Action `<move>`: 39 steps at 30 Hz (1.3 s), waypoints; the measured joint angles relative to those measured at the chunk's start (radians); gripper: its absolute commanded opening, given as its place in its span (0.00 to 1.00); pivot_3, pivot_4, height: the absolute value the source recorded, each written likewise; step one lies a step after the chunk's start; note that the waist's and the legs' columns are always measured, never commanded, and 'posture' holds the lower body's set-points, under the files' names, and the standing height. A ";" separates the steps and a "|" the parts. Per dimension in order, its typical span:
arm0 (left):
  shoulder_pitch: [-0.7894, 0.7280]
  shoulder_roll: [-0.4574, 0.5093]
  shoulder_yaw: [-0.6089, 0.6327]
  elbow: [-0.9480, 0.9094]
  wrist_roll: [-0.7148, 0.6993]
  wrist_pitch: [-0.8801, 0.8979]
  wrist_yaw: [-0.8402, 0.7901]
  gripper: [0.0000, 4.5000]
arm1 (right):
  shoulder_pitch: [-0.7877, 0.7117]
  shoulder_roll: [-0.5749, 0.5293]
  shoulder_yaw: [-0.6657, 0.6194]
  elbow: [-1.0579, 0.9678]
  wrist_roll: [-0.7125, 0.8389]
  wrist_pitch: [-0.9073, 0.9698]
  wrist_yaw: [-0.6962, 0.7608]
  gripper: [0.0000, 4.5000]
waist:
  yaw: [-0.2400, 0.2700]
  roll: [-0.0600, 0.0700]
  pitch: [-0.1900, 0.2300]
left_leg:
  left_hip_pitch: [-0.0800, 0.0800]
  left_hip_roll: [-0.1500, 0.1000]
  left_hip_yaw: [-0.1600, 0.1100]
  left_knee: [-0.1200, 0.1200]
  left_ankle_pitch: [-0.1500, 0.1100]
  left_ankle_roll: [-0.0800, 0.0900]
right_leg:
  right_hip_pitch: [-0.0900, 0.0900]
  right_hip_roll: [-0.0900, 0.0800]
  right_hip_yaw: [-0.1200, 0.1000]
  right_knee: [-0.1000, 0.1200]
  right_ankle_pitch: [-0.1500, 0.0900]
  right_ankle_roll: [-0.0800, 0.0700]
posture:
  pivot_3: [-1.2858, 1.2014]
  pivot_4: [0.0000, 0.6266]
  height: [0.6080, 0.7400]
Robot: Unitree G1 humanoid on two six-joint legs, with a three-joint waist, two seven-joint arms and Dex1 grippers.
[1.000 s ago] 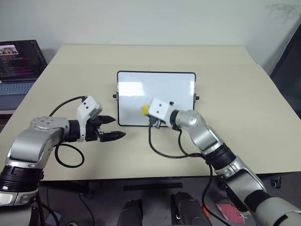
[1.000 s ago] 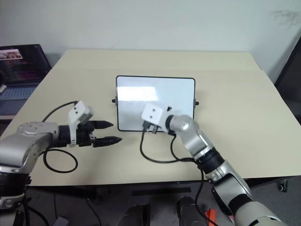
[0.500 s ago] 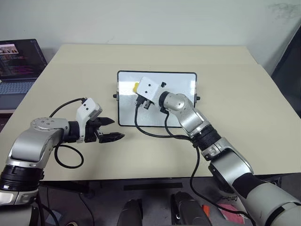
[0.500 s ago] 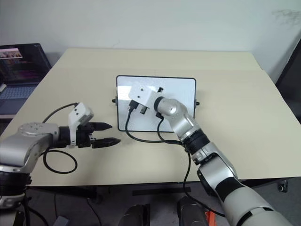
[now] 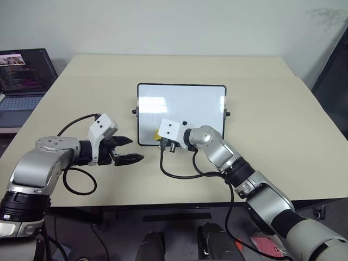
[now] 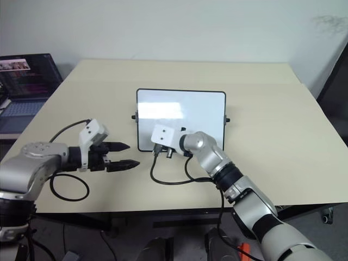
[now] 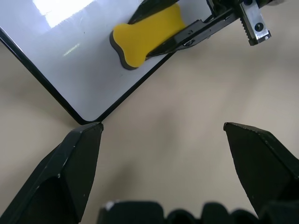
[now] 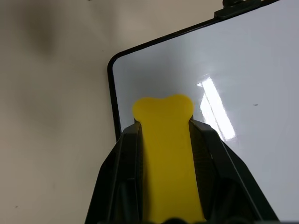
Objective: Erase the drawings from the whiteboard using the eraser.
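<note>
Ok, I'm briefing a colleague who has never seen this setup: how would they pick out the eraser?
Find the whiteboard lying mid-table. At its near-left corner the right tool pinches the eraser: a small yellow block with a dark underside, the one bright-coloured thing among white, black and beige.

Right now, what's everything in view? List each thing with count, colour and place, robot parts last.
table: one, beige, under everything.
whiteboard: one, white with black frame, lying mid-table; no drawings visible on it.
eraser: one, yellow with dark underside, pinched in the right gripper over the board's near left corner.
laptop: one, dark, screen lit, off the table's far left edge.
cables: black, one looping from each wrist over the table.
left gripper: one, black fingers open, holding nothing, left of the board.
right gripper: one, black fingers shut on the eraser, at the board's near edge.
</note>
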 measured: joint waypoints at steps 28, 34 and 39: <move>-0.169 -0.119 -0.145 -0.076 -0.004 -0.141 -0.112 1.00 | 0.658 -0.152 -0.568 -0.971 0.190 0.332 -0.319 0.24 | 0.003 0.000 0.000 | -0.016 0.000 0.001 -0.001 -0.001 -0.002 | -0.015 0.000 0.001 0.000 -0.001 0.002 | 0.52 0.24 1.00; -0.169 -0.142 -0.184 -0.055 0.032 -0.197 -0.141 1.00 | 0.684 -0.120 -0.650 -0.845 0.180 0.397 -0.469 0.24 | 0.003 0.000 0.000 | -0.015 0.000 0.002 0.000 -0.001 -0.002 | -0.014 0.000 0.002 0.000 -0.001 0.002 | 0.52 0.24 1.00; -0.170 -0.154 -0.187 -0.052 0.034 -0.202 -0.154 1.00 | 0.608 -0.131 -0.673 -0.695 0.222 0.443 -0.488 0.24 | 0.001 0.000 0.000 | -0.015 0.000 0.003 0.000 -0.001 -0.002 | -0.015 0.000 0.002 0.000 -0.001 0.003 | 0.52 0.24 1.00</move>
